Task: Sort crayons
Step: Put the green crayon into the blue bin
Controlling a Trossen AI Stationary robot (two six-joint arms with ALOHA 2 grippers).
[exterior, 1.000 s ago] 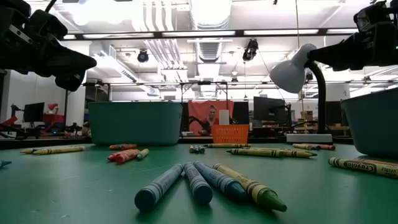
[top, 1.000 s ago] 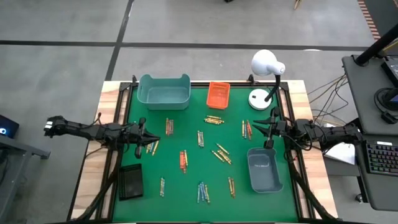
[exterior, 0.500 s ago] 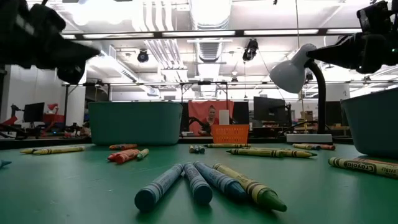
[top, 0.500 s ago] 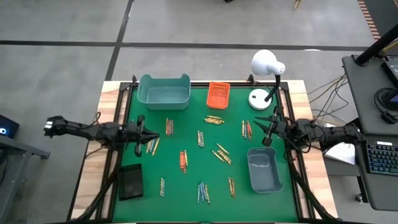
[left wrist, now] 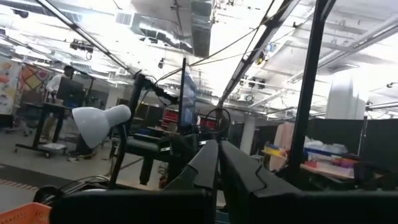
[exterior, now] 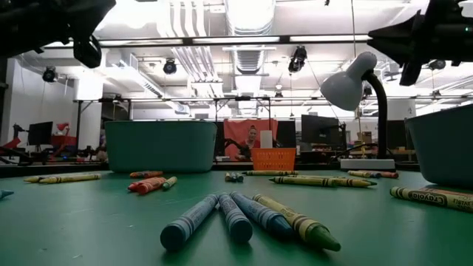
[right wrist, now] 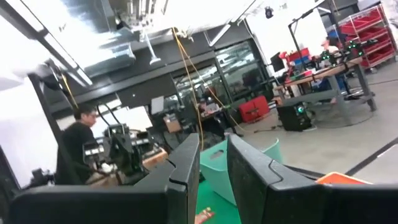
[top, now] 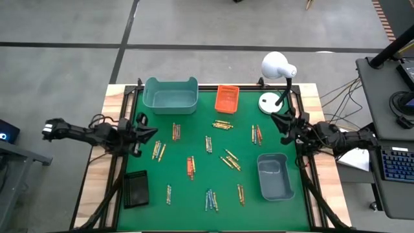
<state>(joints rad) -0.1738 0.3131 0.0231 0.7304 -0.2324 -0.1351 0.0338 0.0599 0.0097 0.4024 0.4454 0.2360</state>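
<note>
Many crayons lie flat in small groups on the green mat (top: pixel 194 139): an orange-red pair (top: pixel 191 167), yellow ones (top: pixel 230 160), blue ones (top: pixel 211 199) that show close up in the low view (exterior: pixel 236 218). My left gripper (top: pixel 152 131) hangs above the mat's left edge, tipped upward, its fingers shut together (left wrist: pixel 217 149) with nothing in them. My right gripper (top: pixel 274 117) hangs above the mat's right edge near the lamp, also tipped upward. Its fingers (right wrist: pixel 214 152) stand a narrow gap apart with nothing between them.
A teal bin (top: pixel 171 94) and an orange tray (top: pixel 227 98) stand at the mat's far edge. A blue-grey bin (top: pixel 274 175) sits at the near right, a black tray (top: pixel 136 188) at the near left. A white desk lamp (top: pixel 278 68) stands at the far right corner.
Both grippers have risen and tipped their fingers upward, away from the mat; in the low view they have climbed toward the top edge. The right gripper has also rolled about its own axis. No crayon has moved.
</note>
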